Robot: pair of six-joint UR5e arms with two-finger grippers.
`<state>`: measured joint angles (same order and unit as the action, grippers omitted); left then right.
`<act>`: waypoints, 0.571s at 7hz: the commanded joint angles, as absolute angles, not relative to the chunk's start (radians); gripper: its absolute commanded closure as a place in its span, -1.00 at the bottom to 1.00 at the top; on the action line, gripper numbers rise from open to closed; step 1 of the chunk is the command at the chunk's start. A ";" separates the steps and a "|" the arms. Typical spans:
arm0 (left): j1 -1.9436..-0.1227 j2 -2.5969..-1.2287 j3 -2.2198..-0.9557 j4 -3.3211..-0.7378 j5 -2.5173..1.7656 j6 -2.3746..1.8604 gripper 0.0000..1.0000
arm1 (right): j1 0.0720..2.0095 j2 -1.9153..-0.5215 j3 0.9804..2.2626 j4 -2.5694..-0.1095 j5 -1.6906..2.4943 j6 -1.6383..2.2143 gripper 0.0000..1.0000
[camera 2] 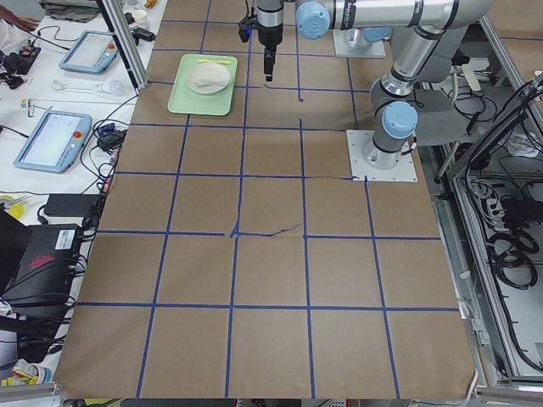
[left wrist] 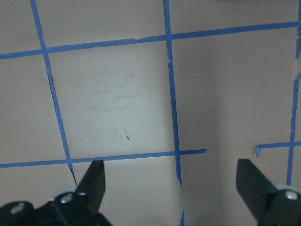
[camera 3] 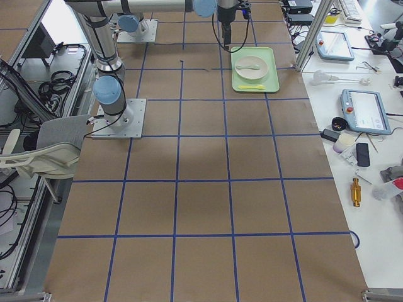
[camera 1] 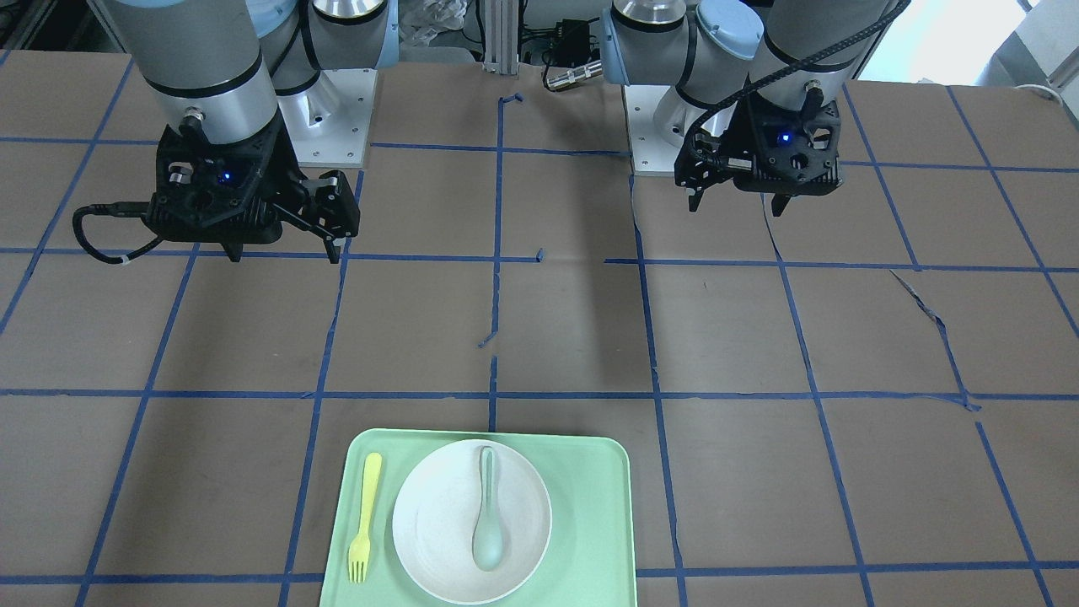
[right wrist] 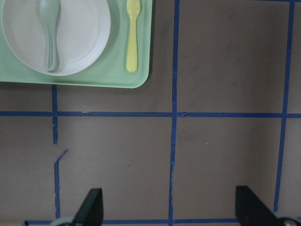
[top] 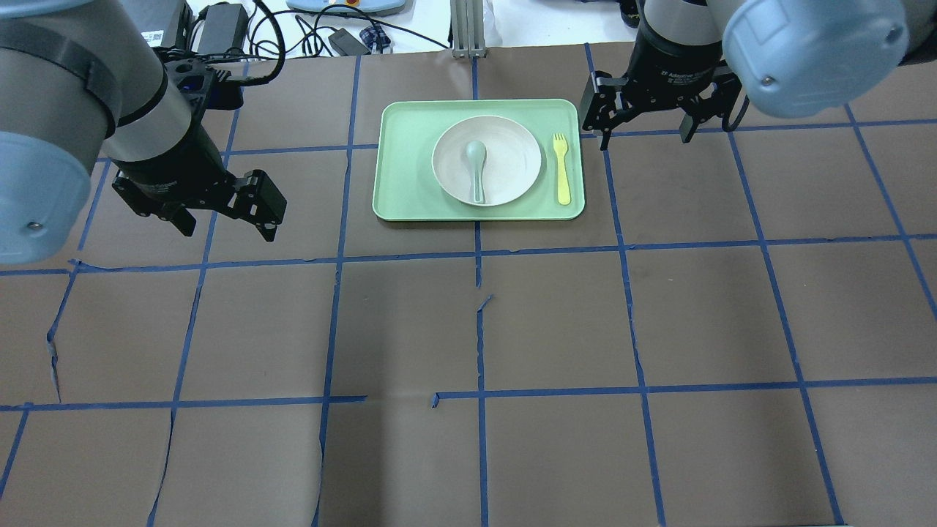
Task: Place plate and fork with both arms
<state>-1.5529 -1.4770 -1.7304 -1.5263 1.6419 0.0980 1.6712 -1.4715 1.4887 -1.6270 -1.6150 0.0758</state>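
Note:
The off-white plate [top: 514,157] sits in the middle of the mint-green tray [top: 402,161] at the far centre of the table, with a pale grey-green spoon [top: 476,165] lying in it. The yellow fork [top: 562,167] lies on the tray to the right of the plate. My right gripper [top: 646,139] hangs open and empty just right of the tray; its wrist view shows the plate [right wrist: 89,33] and fork [right wrist: 132,37] ahead. My left gripper [top: 228,228] is open and empty over bare table, left of the tray. In the front view the plate [camera 1: 434,518] and fork [camera 1: 364,518] show clearly.
Brown table cover with a blue tape grid, torn in places [top: 483,304]. Cables and power bricks [top: 219,18] lie beyond the far edge. Robot bases [camera 1: 333,118] stand at the near side. Pendants and tools lie on side benches [camera 3: 362,107].

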 commanded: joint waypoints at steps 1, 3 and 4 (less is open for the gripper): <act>-1.554 -1.488 -1.730 -1.522 1.643 0.094 -1.00 | 1.672 -1.470 1.477 -1.598 -1.609 0.078 -1.00; -1.554 -1.489 -1.730 -1.520 1.644 0.097 -1.00 | 1.672 -1.463 1.476 -1.603 -1.609 0.080 -1.00; -1.554 -1.489 -1.730 -1.519 1.644 0.101 -1.00 | 1.672 -1.463 1.476 -1.603 -1.608 0.080 -1.00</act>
